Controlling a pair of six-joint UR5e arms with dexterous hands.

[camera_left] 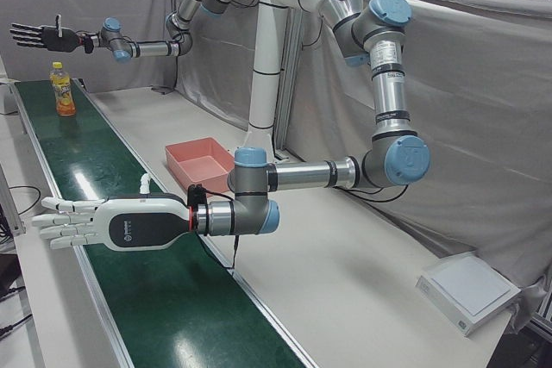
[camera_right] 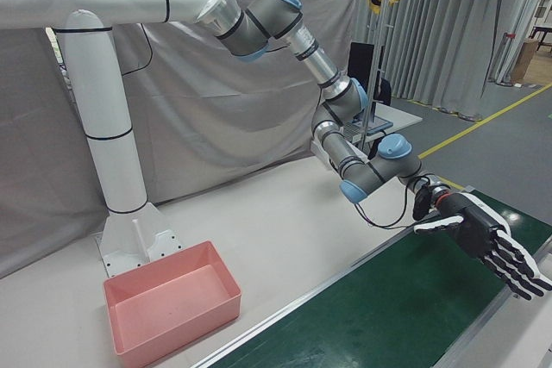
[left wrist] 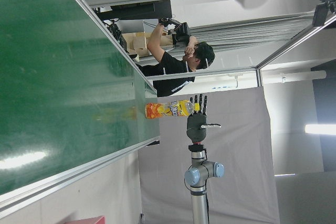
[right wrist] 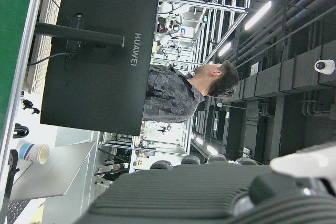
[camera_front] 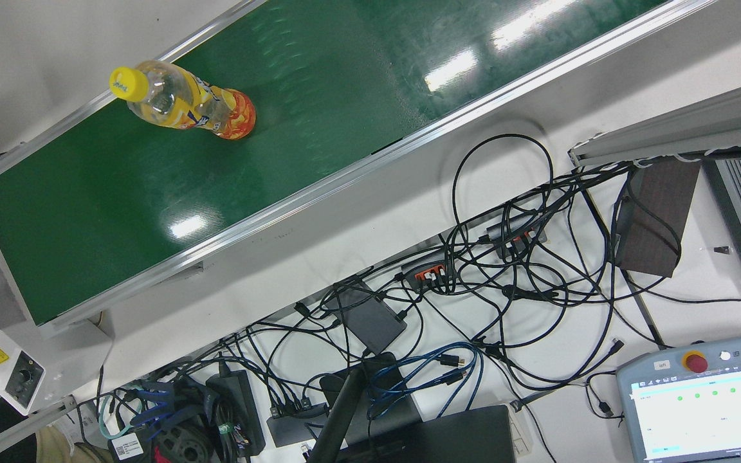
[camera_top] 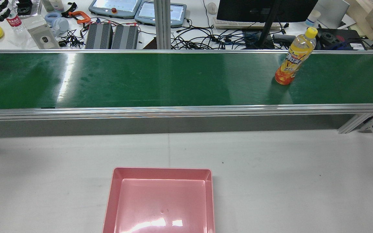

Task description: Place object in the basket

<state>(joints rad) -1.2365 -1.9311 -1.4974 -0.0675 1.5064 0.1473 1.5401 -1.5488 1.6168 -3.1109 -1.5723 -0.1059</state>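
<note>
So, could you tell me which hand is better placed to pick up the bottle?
The right hand, probably. It hovers open near the bottle, which stands at the robot's right end of the belt. The left hand, also open, is far down the belt from it.

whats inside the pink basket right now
Nothing: the pink basket shows a bare floor. Its near end is cut off in the rear view. The bottle stands on the green belt.

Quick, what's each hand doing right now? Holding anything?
Left hand: open, fingers spread, holding nothing, out over the belt.
Right hand: open, empty; the bottle stands untouched on the belt.
</note>
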